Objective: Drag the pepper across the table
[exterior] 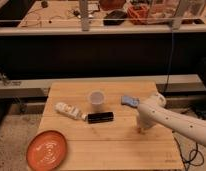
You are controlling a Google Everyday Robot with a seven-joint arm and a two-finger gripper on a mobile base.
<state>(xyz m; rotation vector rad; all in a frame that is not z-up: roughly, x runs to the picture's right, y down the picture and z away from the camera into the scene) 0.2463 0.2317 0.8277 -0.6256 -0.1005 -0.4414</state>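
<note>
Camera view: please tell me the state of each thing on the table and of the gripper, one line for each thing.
Gripper: shut, tip down at the table's right part.
Pepper: not visible; possibly hidden under the gripper.
Cup: upright, standing free.
Black object: lying flat, in front of the cup.
White bottle: lying on its side.
Orange plate: flat, overhanging the front left corner.
Blue object: lying flat beside the arm.
Table: level.
</note>
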